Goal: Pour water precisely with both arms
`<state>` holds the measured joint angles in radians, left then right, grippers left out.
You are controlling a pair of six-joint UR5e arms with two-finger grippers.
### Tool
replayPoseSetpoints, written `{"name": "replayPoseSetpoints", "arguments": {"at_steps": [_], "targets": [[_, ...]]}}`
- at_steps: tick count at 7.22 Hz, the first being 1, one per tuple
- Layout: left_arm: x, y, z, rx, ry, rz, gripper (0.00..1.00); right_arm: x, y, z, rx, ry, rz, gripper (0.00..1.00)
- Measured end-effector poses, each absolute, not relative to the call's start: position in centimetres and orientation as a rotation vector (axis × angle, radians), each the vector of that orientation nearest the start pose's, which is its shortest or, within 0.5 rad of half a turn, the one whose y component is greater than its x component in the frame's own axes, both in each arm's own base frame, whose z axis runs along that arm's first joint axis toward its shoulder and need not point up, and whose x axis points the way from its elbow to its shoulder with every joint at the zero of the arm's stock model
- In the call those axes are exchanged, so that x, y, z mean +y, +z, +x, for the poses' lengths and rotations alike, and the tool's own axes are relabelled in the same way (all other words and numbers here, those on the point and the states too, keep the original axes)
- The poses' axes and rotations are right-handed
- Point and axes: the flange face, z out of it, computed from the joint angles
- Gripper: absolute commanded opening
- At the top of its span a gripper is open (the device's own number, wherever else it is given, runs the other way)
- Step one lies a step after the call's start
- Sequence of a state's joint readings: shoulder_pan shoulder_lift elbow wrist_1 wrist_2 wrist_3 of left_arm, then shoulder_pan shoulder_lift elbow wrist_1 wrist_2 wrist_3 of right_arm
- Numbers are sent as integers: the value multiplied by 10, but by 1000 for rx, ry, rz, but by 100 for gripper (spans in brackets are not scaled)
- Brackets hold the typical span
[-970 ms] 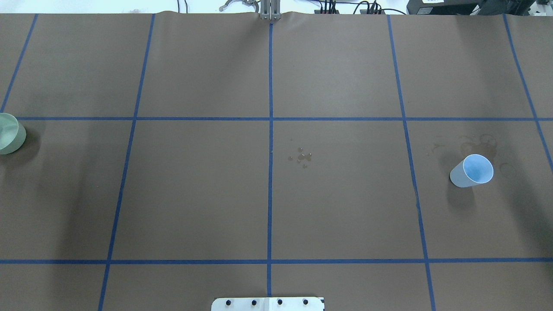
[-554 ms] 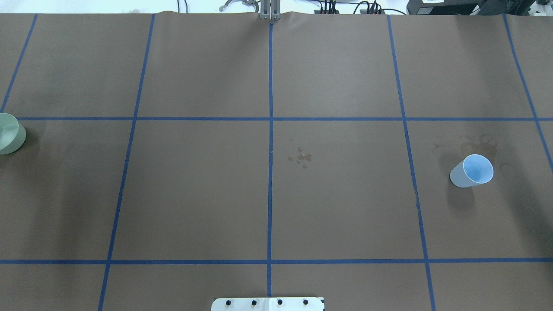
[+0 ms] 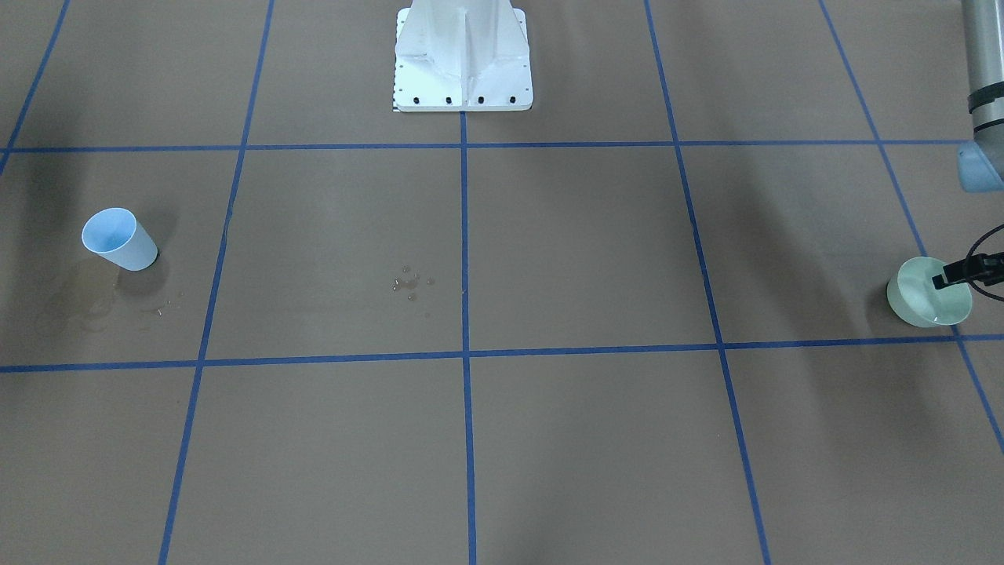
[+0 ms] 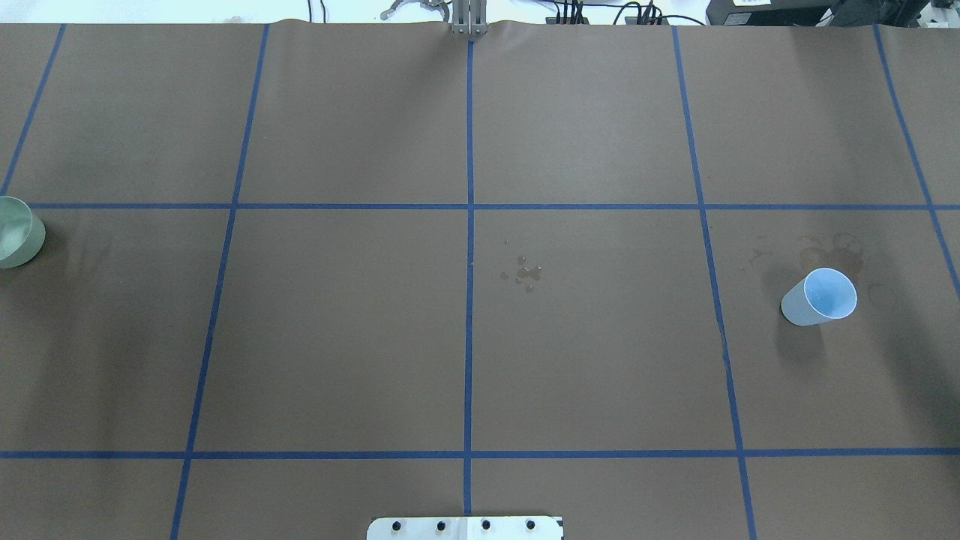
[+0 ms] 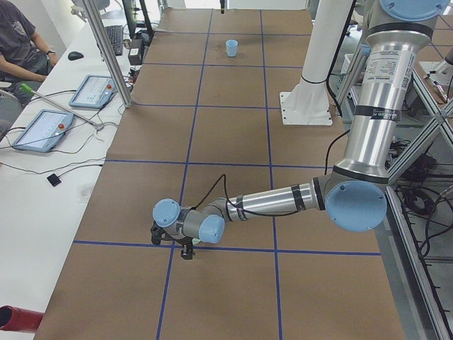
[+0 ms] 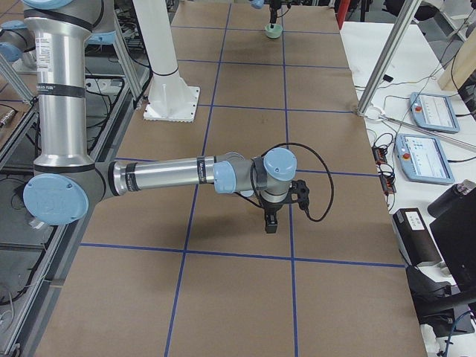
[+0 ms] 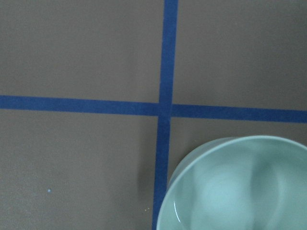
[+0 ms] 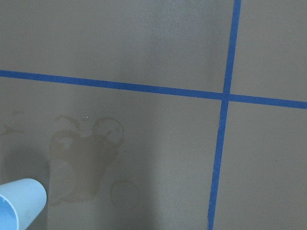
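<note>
A pale green cup (image 4: pixel 15 232) stands upright at the table's left edge; it also shows in the front-facing view (image 3: pixel 918 294) and the left wrist view (image 7: pixel 235 187), with a small glint inside. A black part of my left gripper (image 3: pixel 969 271) hangs over its rim; the jaws are hidden. A light blue cup (image 4: pixel 821 296) stands at the right, and shows in the right wrist view's lower left corner (image 8: pixel 19 203). My right gripper (image 6: pixel 269 223) points down at the table in the exterior right view. Water drops (image 4: pixel 525 274) lie mid-table.
Wet stains (image 8: pixel 86 158) mark the brown paper beside the blue cup. The white pedestal base (image 3: pixel 463 55) stands at the robot's side of the table. Blue tape lines form a grid. Tablets and cables (image 5: pixel 42 127) lie on a side bench.
Both cups and the drops stay in place. The shadow beside the green cup has shrunk a little.
</note>
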<state>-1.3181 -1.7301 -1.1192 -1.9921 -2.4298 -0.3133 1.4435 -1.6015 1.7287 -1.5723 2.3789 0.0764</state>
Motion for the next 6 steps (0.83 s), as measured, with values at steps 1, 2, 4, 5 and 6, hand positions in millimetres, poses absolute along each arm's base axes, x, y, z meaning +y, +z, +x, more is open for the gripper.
{"name": "replayPoseSetpoints", "arguments": {"at_steps": [1, 2, 4, 5, 6], "targets": [[-548, 748, 82, 857, -3, -128, 0, -487, 593, -1, -815, -100, 38, 100], [-549, 747, 83, 859, -7, -133, 0, -487, 591, -1, -815, -101, 40, 100], [-568, 715, 90, 897, -49, -127, 0, -487, 588, -1, -817, -104, 46, 100], [-587, 665, 99, 967, -95, -124, 0, -487, 585, -1, -818, -106, 52, 100], [-600, 602, 117, 1034, -132, -126, 0, -487, 582, -1, -820, -108, 58, 100]]}}
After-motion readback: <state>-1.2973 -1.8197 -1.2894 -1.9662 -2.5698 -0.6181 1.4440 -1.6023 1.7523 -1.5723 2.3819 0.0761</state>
